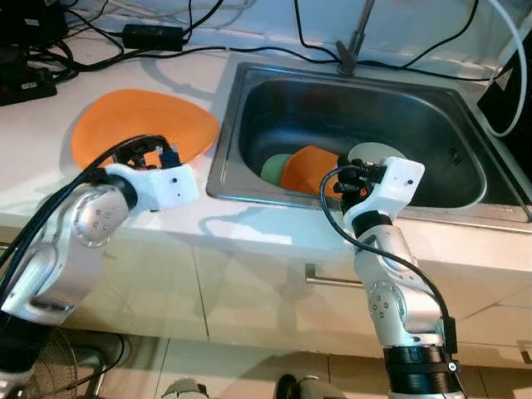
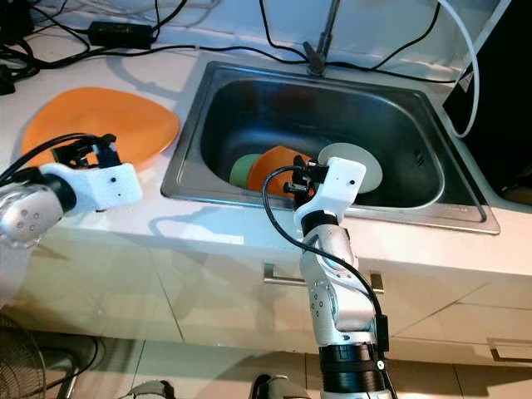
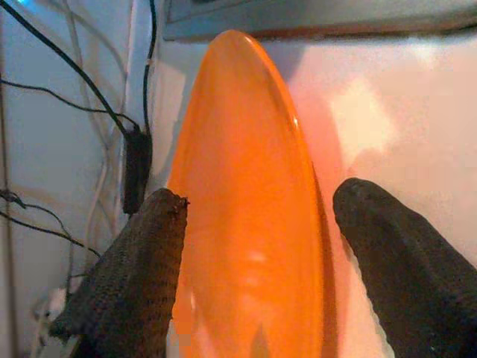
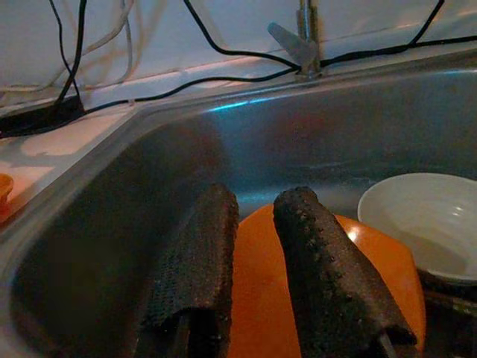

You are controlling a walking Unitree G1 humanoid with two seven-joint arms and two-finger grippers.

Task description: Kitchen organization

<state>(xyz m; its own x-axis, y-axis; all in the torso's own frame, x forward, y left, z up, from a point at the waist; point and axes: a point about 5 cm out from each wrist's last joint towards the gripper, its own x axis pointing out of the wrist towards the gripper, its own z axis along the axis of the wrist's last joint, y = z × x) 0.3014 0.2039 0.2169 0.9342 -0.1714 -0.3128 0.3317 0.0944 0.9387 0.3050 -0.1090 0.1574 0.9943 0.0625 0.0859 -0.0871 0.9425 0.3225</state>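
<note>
i am spreading my left fingers (image 3: 160, 283) around the big orange plate (image 1: 141, 125) on the tabletop (image 1: 50, 179) at left, readying a grip; my right fingers (image 4: 320, 283), slightly parted, are hovering over the sink's (image 1: 465, 179) small orange plate (image 4: 261, 298).

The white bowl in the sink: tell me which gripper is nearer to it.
Right. The right gripper hangs over the sink's near edge, just beside the white bowl. The left gripper is over the big orange plate on the counter.

I stand in a home kitchen: a steel sink (image 1: 432, 179) with a tap (image 1: 356, 37) is set in a pale counter (image 1: 249, 229), dishes lie inside it, and cabinet fronts with a handle (image 1: 332, 281) are below.
</note>
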